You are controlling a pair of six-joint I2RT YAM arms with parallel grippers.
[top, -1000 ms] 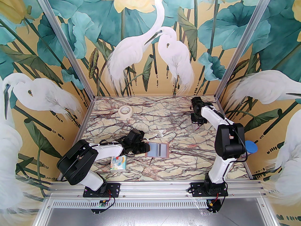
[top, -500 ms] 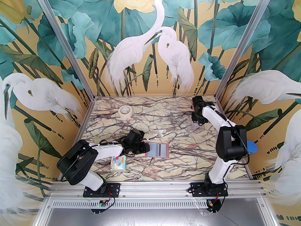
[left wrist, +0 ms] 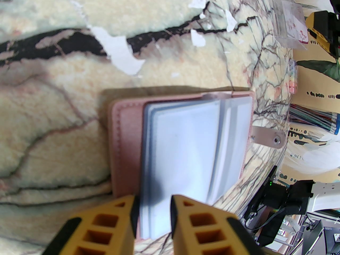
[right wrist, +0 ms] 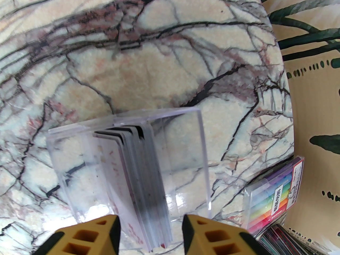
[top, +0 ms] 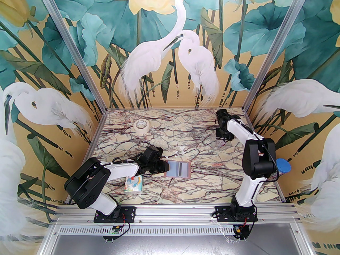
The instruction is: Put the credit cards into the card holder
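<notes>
The card holder is being shown lying open and flat on the table, about midway between the left and right edges and nearer the near edge than the far one, with its pale blue-grey inner pockets facing up. In the left wrist view its snap tab is being shown sticking out past one side of the pink cover. The left gripper is being held at the holder's left end. Its fingers are being kept a narrow gap apart above the cover and the pockets, and it cannot be told whether anything is being pinched. The credit cards are being kept on edge as a stack inside a clear box standing near the table's right edge, towards the far right corner. The right gripper is being held over that box with its fingers spread, one on each side of the stack and neither touching it. A pack of coloured pens is being shown just beside the box at the table's edge. A tape roll is being shown near the far left corner and a cartoon-printed tissue pack near the near edge, left of the holder.
</notes>
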